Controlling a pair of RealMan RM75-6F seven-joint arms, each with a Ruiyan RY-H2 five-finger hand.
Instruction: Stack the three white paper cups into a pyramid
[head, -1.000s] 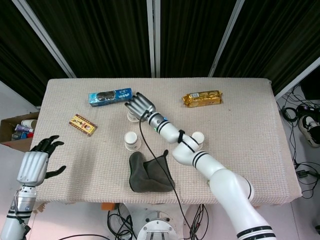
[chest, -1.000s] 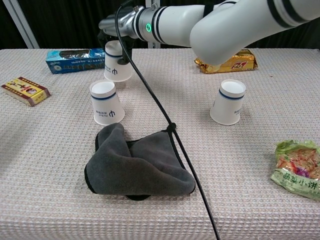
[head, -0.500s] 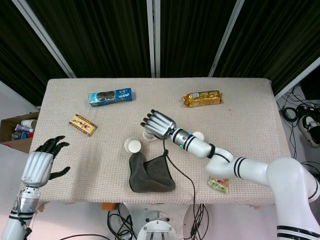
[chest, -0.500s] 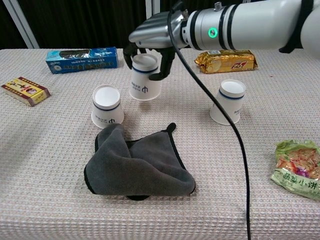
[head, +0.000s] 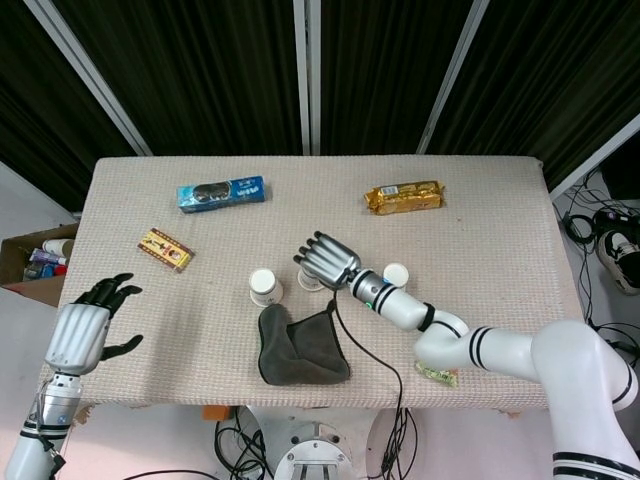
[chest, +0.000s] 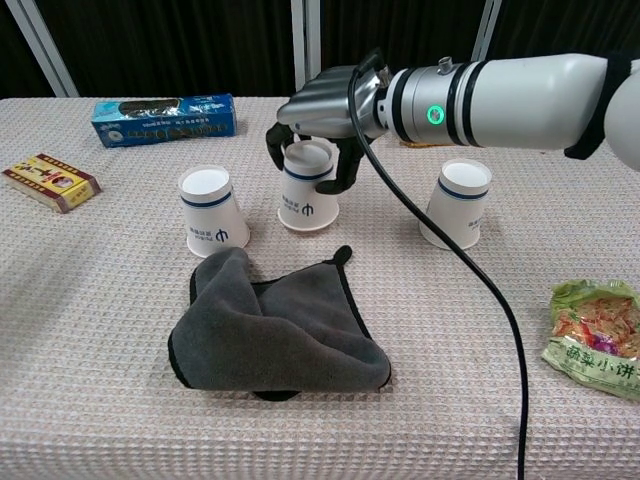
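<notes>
Gripping the middle cup (chest: 309, 196) from above, my right hand (chest: 325, 105) has its fingers curled around the rim, base on the table (chest: 90, 330). A second cup (chest: 213, 208) stands at its 9 o'clock, a third (chest: 458, 204) at 3 o'clock, the cloth (chest: 275, 328) at 6. My left hand (head: 82, 332) hovers over the table's near left corner, fingers spread, holding nothing.

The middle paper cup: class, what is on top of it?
The right hand arches over the middle cup, fingers down its sides. The cup's top is mostly covered.
</notes>
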